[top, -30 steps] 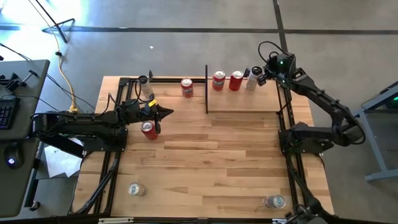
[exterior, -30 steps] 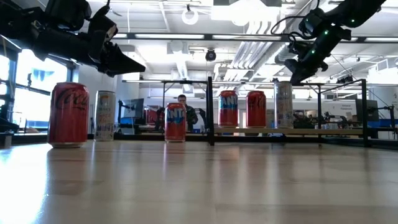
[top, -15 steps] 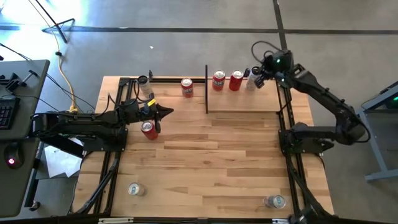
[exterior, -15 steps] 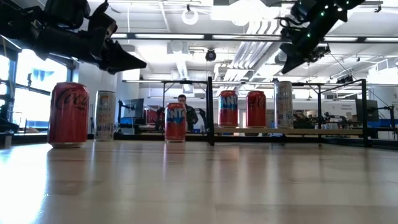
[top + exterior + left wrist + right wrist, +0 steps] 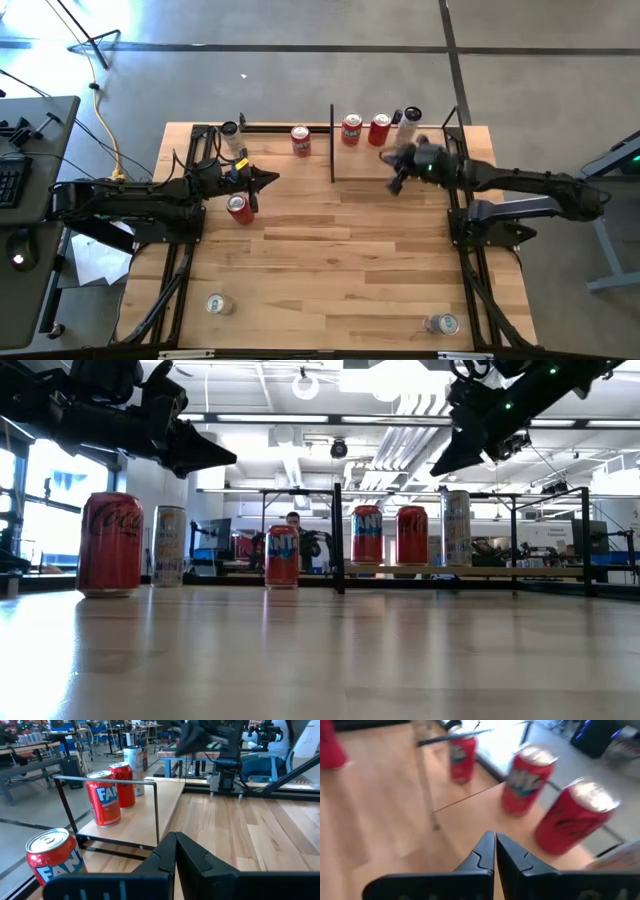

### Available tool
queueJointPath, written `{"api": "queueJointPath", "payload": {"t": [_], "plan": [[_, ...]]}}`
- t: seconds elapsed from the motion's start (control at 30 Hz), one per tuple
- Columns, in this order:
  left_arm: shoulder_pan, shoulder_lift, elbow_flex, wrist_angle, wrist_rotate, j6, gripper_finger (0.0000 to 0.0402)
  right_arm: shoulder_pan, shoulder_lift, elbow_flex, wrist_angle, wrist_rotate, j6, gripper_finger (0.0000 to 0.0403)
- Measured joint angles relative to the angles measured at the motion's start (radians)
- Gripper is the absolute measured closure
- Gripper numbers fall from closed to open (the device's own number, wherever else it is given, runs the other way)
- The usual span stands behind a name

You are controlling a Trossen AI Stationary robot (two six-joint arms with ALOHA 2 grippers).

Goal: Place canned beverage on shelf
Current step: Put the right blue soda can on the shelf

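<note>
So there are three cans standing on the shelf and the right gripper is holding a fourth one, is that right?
Not quite. Three cans do stand on the shelf, but the right gripper is shut and empty, holding nothing. The right wrist view shows its closed tips with no can between them.

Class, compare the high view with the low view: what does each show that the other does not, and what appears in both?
Only the high view: two cans at the table's near edge, the keyboard on a side desk, and the floor around the table.

Only the low view: the room behind, with ceiling lights and a person beyond the shelf.

Both: the shelf carrying three cans, two red and one pale; a red can beside the shelf; the Coca-Cola can; the left hand and right hand, both shut and empty.
</note>
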Motion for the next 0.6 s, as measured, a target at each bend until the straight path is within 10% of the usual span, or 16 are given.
{"api": "queueJointPath", "payload": {"t": [0.6], "plan": [[-0.026,0.000,0.000,0.007,0.000,0.016,0.0401,0.300,0.002,-0.005,-0.054,0.113,0.162,0.0403]]}}
